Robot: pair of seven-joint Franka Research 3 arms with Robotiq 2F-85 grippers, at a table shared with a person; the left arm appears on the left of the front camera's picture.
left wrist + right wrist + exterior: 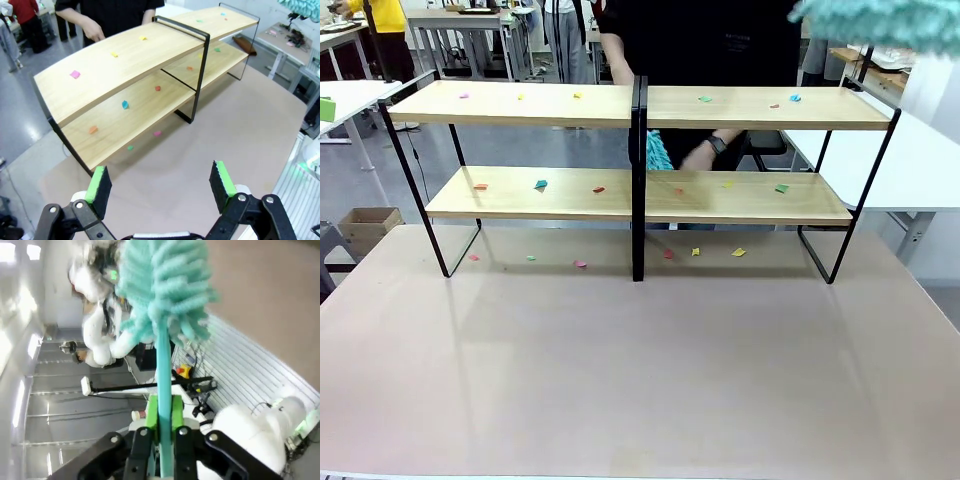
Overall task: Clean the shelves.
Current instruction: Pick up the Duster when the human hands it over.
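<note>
**Left station.** The left gripper [162, 182] hovers above the table [200, 150] with its jaws spread wide and nothing between the green pads [97, 181]. The left end of the shelves [500, 103] lies toward 9 o'clock in the left wrist view. This reads as a standby pose: the arm is kept off the rack and its camera overlooks both tiers.

**Work piece.** The shelves stand upright on the far half of the table, running from 9 to 3 o'clock in the front view with the long open side facing the robot. That gives both tiers frontal access. Small coloured paper scraps [541, 184] lie scattered on all four boards and on the table under the lower tier. They are judged to be the debris to sweep off.

**Centre.** Beyond the central post [638, 180], toward 12 o'clock, the person's hand [702, 153] sits between the tiers at the far edge, just beside a teal fluffy item [658, 150]. Whether the hand grasps it cannot be told.

**Right station.** The right gripper [162, 412] is pressed together on the thin handle of the duster [165, 285], which runs straight out along the fingers so the head extends the arm's reach. In the front view the head hangs at 1 o'clock, above the top right board and apart from it. It is probably held high to clear the frame before descending.
</note>
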